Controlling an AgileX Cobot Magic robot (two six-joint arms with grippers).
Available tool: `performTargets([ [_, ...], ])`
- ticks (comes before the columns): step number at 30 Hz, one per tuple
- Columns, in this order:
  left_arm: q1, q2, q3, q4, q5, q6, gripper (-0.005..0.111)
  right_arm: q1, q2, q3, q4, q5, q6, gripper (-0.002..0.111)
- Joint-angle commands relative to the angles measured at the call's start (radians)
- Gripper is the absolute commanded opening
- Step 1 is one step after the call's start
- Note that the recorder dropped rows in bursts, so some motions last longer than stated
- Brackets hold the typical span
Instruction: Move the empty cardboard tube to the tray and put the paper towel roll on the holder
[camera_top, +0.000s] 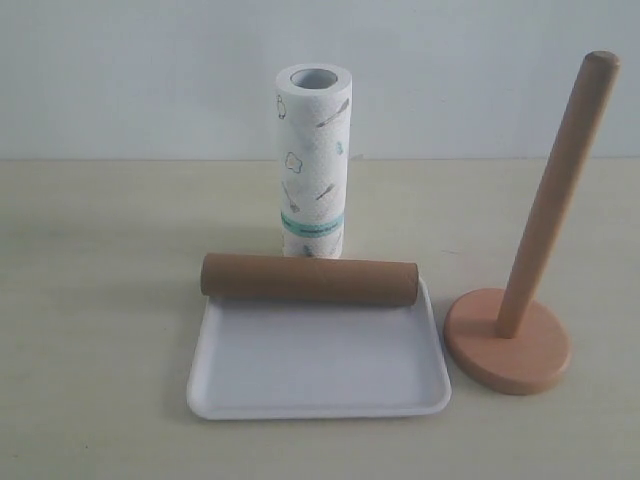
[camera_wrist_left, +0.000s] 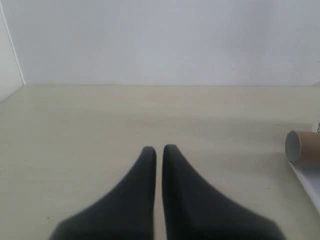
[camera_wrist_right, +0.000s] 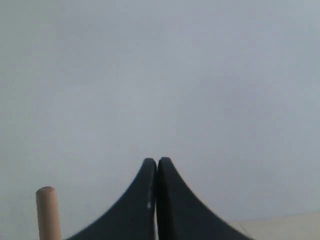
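Both empty and tip to tip: left fingers well above table, right fingers high beside holder top

We see a matt cardboard tube, a smooth white plastic tray, a printed paper roll and a smooth wooden holder.

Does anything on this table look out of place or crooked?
Nothing is spilled or damaged. The cardboard tube lies along the tray's far rim rather than squarely inside, and the holder's pole appears to lean in this view.
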Motion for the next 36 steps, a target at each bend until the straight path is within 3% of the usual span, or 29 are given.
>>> performTargets([
  [1,-0.003,-0.002,0.004,-0.007,0.000,-0.007,0.004,-0.005,-0.004,0.301,-0.018,-0.255,-0.009,0.000],
  [8,-0.003,-0.002,0.004,-0.007,0.000,-0.007,0.004,-0.005,-0.004,0.477,0.029,-0.245,0.010,0.000],
  [23,-0.003,-0.002,0.004,-0.007,0.000,-0.007,0.004,-0.005,-0.004,0.480,0.076,-0.050,-0.062,0.000],
  [30,-0.003,-0.002,0.004,-0.007,0.000,-0.007,0.004,-0.005,-0.004,0.480,0.176,0.003,-0.268,0.000],
  [36,-0.003,-0.002,0.004,-0.007,0.000,-0.007,0.004,-0.005,-0.004,0.480,0.262,0.036,-0.308,0.000],
])
